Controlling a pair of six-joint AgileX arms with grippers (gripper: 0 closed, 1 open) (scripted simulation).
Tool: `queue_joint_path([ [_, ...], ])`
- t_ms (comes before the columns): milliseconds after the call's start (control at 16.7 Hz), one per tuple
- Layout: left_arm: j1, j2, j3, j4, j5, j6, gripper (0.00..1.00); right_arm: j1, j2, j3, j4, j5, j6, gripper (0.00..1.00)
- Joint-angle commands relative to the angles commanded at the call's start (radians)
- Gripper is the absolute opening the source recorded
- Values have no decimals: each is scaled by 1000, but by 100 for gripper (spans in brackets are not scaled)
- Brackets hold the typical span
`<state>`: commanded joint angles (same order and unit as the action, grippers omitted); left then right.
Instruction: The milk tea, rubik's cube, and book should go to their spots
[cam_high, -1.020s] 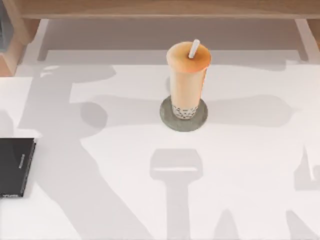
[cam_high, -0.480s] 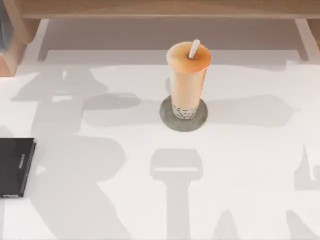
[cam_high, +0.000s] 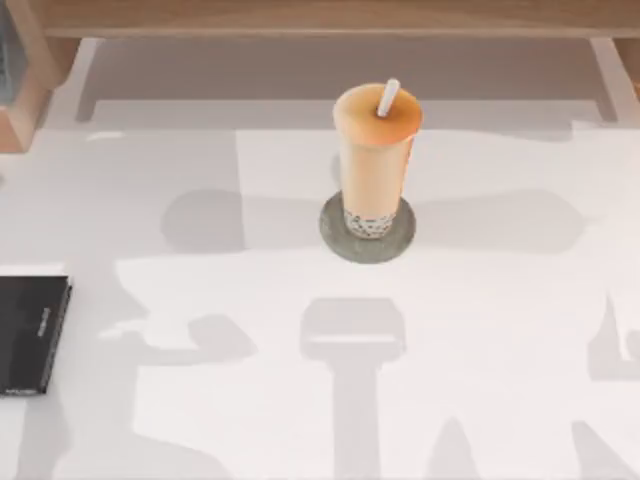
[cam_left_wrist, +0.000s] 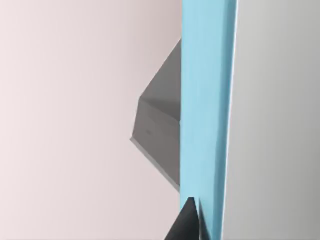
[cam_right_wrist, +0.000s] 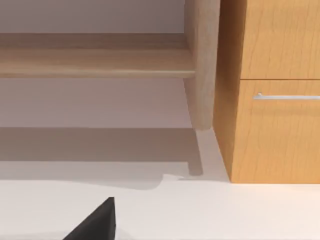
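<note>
Left gripper (cam_left_wrist: 192, 220), seen from the left wrist camera, shows as dark fingertips (cam_left_wrist: 186, 222) pressed against the teal-blue cover of the book (cam_left_wrist: 207, 115), which stands as a tall upright band across that view; the fingers look clamped on the book, though the far side of the grip is hidden behind the cover. Beside the book in the same view sits a grey angular block (cam_left_wrist: 160, 135) against a pale background. From above, the milk tea (cam_high: 375, 160) stands upright near the middle of the white table (cam_high: 500, 320), its base resting on a round grey coaster (cam_high: 367, 229), with the white straw (cam_high: 388, 97) poking up through the orange lid. At the table's left edge lies a flat black slab (cam_high: 32, 333) with small lettering. A wooden shelf (cam_high: 320, 18) runs along the far side of the table. Right gripper: one dark fingertip (cam_right_wrist: 97, 222) shows over the white tabletop in the right wrist view, facing a wooden cabinet (cam_right_wrist: 272, 90) with a metal drawer handle (cam_right_wrist: 286, 96); I cannot tell whether its fingers are wide or narrow.
</note>
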<state>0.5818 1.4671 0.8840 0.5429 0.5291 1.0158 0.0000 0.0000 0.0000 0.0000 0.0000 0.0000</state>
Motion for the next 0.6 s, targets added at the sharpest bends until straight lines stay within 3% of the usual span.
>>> queue_joint_path([
  [360, 24, -183, -464, 17, 13, 568, 0, 0, 0, 0, 0, 0, 0, 100],
  [600, 13, -237, -714, 28, 8, 812, 0, 0, 0, 0, 0, 0, 0, 100],
])
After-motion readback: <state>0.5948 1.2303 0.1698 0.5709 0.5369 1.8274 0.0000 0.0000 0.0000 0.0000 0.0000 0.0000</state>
